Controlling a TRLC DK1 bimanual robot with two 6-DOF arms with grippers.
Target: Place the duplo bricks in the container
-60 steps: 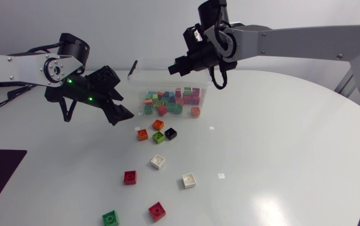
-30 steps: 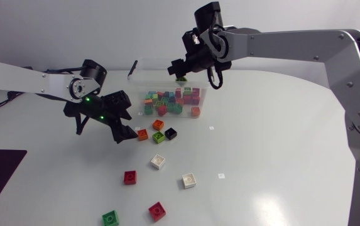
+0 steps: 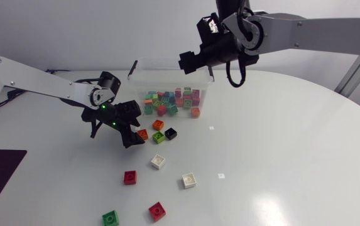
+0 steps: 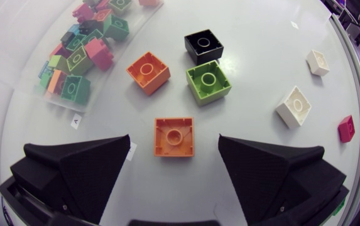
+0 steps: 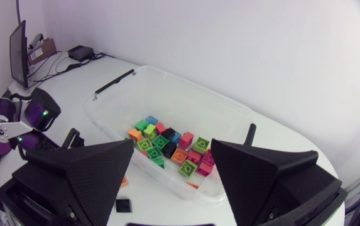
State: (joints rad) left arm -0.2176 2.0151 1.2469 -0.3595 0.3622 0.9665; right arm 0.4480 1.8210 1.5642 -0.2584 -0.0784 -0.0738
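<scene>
Found the left tool spread wide and low over the desk, astride an orange duplo brick, touching it on neither side and pinching nothing. Judged that brick light, rigid and hard-shelled, unlikely to break, but smooth-walled and apt to slip or twist if caught by its corners. Reckoned the two flat opposite side walls the place to take hold, beside the upturned hollow underside, with the fingers square to them. Noted a second orange brick, a lime-green brick and a black brick just ahead of the tool, apart from the chosen one. Judged room enough around it for both fingers to come down without nudging those neighbours. Counted more loose pieces farther out on the desk: a white brick and a red brick nearer, then a second white brick, a second red brick and a green brick toward the front edge. Saw the right tool likewise spread and empty, held above the clear plastic container, with mixed-colour bricks already heaped inside toward one end. Took the desk for a smooth, glossy white top, probably slick enough to let a brick skate away under a one-sided push, so favoured closing evenly from both sides.
</scene>
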